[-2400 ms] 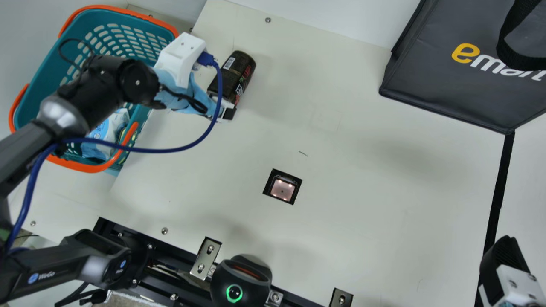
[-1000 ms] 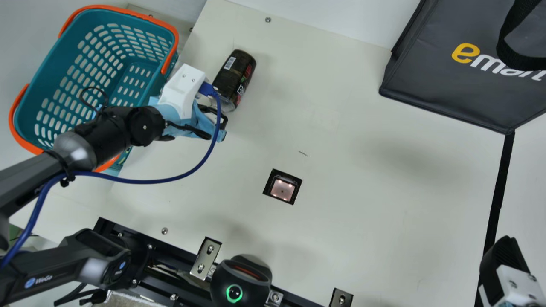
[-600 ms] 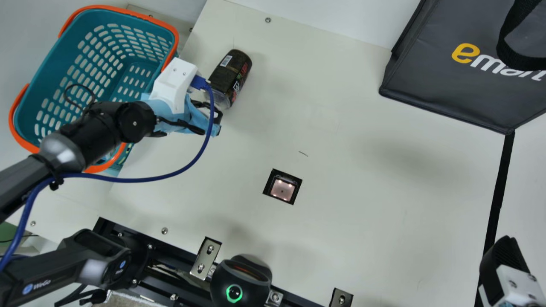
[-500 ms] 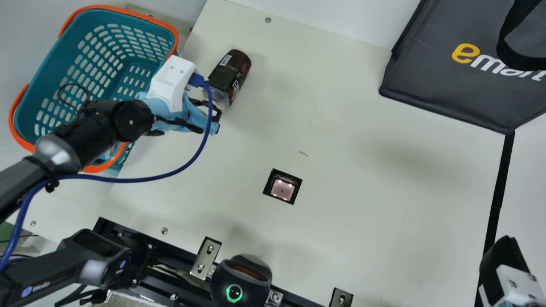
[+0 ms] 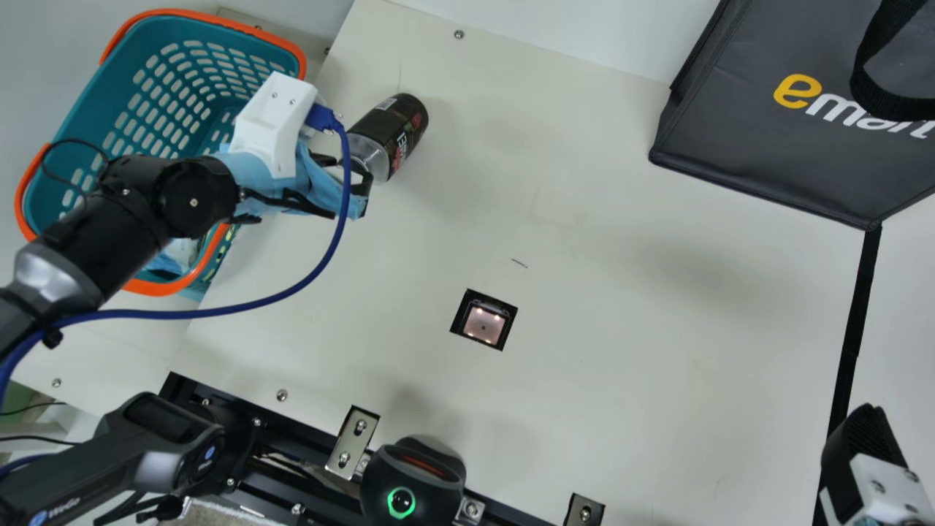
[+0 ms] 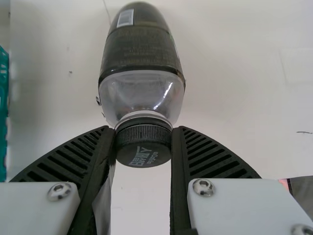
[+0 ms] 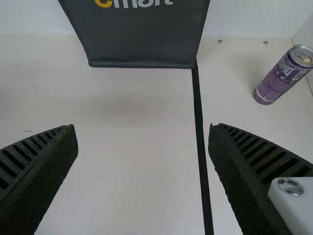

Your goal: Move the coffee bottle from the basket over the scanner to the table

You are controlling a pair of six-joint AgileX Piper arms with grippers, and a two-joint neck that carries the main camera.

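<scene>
In the main view my left gripper [image 5: 346, 171] is beside the teal basket [image 5: 157, 287], at the cap end of the dark coffee bottle [image 5: 398, 124], which lies slanted over the table's back left. The left wrist view has the coffee bottle [image 6: 139, 49] with its black cap between the ribbed fingertips of my left gripper [image 6: 143, 134], shut on it. The square scanner window [image 5: 483, 324] is set in the table [image 5: 621, 329]. At the main view's lower right corner is my right gripper [image 5: 864, 438]; in the right wrist view my right gripper [image 7: 142, 129] stands open, holding nothing.
A dark grey bag [image 5: 745, 109] stands at the back right. A purple can [image 7: 281, 78] stands beyond the black strip. A blue and white package [image 5: 179, 256] lies in the basket. A black device with a green ring [image 5: 413, 475] is at the front edge.
My left gripper first came toward the table's front, then shifted left toward the basket. The bottle has shifted slightly left with it and turned, showing more of its clear shoulder. The right arm kept still.
</scene>
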